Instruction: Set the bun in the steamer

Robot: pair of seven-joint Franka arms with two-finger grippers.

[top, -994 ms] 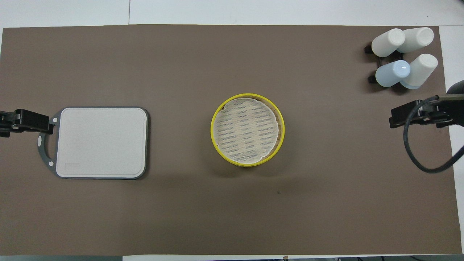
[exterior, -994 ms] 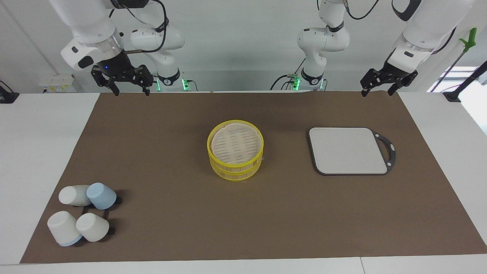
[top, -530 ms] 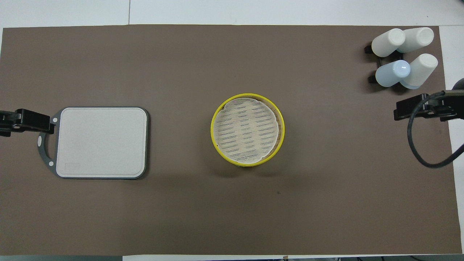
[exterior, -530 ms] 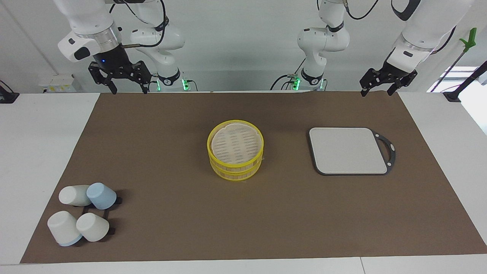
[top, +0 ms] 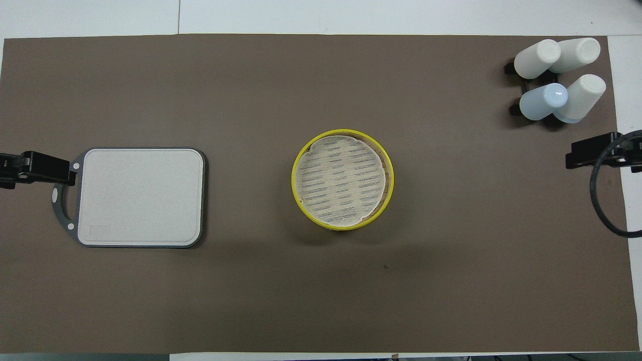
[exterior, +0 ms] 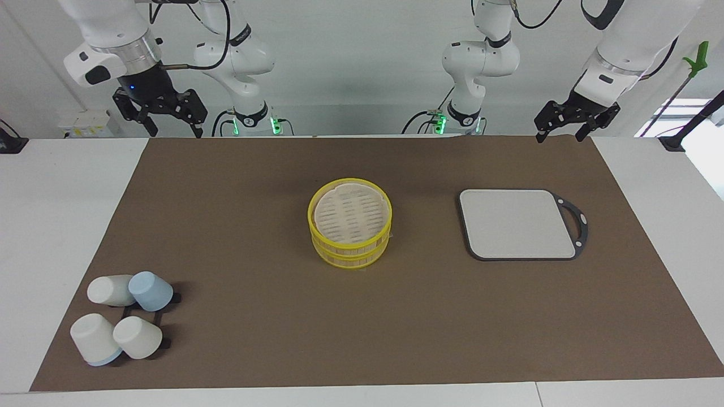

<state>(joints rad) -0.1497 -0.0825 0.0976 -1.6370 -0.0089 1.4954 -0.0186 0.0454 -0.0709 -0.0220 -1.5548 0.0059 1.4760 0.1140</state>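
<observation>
The left tool [exterior: 560,137] hung high with its fingers apart and nothing between them, above the left arm's end of the brown mat [exterior: 254,226]. The right tool [exterior: 174,134] hung the same way, spread and empty, above the right arm's end; both arms appeared to be waiting. Taking twelve o'clock as pointing away from the robots, the steamer [exterior: 350,249] stood at the middle of the mat with its slatted lid [exterior: 349,213] on. The grey board [exterior: 517,223] lay well apart at its nine o'clock, and the cups [exterior: 121,316] clustered on a small dark rack near the mat's corner at about two o'clock. The bun could not be seen anywhere; whether it lay under the lid could not be told. It would likely be light, soft and easily dented, so a shallow, gentle pinch across its widest part would suit. The lid looked light and stiff, best taken at its yellow rim. Bare mat ringed the steamer on every side, leaving free room to approach, and the white surface [exterior: 56,226] bordered the mat's edges.
</observation>
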